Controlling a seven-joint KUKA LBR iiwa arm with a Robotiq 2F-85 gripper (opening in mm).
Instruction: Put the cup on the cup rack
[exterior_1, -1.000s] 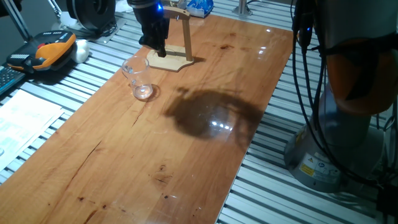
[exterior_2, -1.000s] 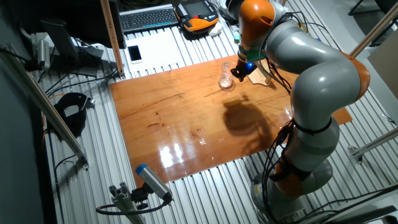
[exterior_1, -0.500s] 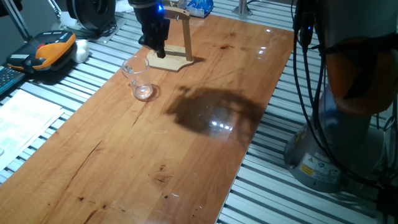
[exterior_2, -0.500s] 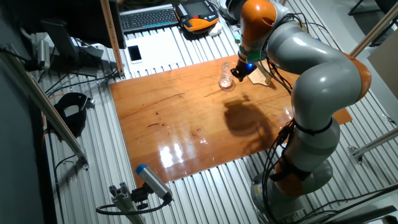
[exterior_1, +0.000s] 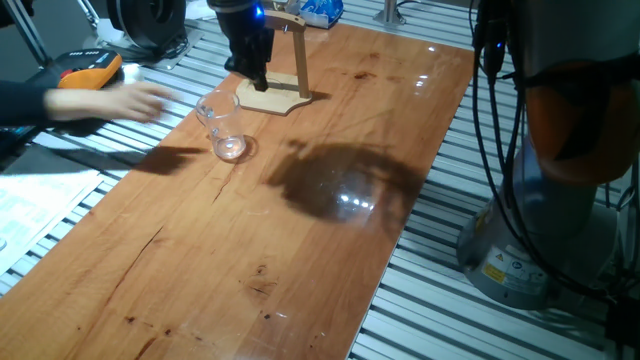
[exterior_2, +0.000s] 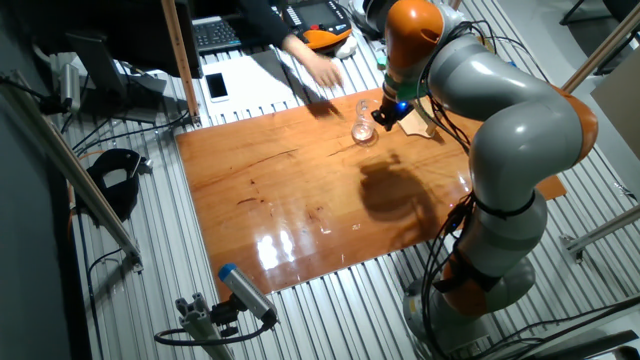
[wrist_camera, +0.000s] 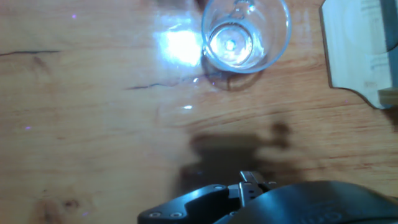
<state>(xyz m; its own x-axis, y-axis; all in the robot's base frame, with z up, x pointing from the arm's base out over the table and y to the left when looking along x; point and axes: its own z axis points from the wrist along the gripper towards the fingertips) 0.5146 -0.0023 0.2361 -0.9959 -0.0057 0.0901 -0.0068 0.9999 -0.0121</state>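
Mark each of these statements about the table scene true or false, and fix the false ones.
1. The small clear glass cup stands upright on the wooden table. True.
2. The cup hangs on the light wooden cup rack. False: it stands on the table beside the rack's base.
3. A person's hand reaches in near the cup. True.
4. The gripper holds the cup. False: it hangs above the rack's base, apart from the cup.

Grey arm (exterior_2: 520, 130) with orange joint bands, black cables, black end effector (exterior_1: 255, 75), blue light.
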